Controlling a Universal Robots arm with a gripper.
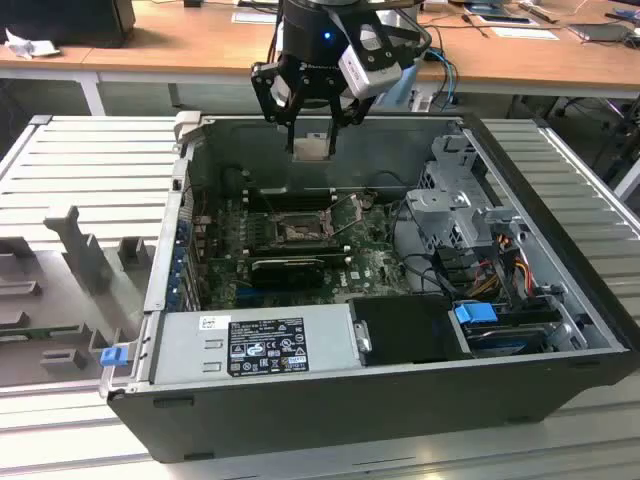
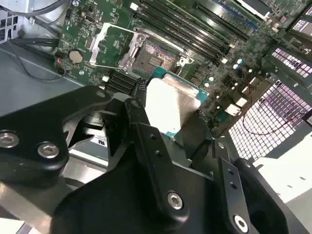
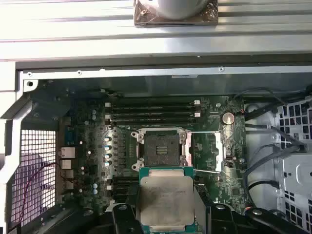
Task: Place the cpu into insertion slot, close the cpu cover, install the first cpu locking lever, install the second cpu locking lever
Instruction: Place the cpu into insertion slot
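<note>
**A:** Exterior view, starting from the left?

**B:** Grey moulded tray point(image 1: 70, 270) at far left. Next to it is the open computer case point(image 1: 350, 410), with the green motherboard point(image 1: 225, 265) on its floor.

**A:** The tool?

**B:** Gripper point(image 1: 313, 140) at upper centre, over the case's rear wall. It is clamped on the cpu point(image 1: 316, 148). In the first wrist view the fingers point(image 3: 124, 219) pinch two opposite edges of the cpu point(image 3: 166, 200), silver face showing.

**A:** And the target?

**B:** Insertion slot point(image 1: 297, 232) sits mid-frame below the chip, well apart from it and bare inside point(image 3: 159, 147). The cpu cover point(image 3: 219, 148) is swung open and lies beside the slot.

**A:** Further right?

**B:** A metal drive cage point(image 1: 450, 210) with cabling.
</note>
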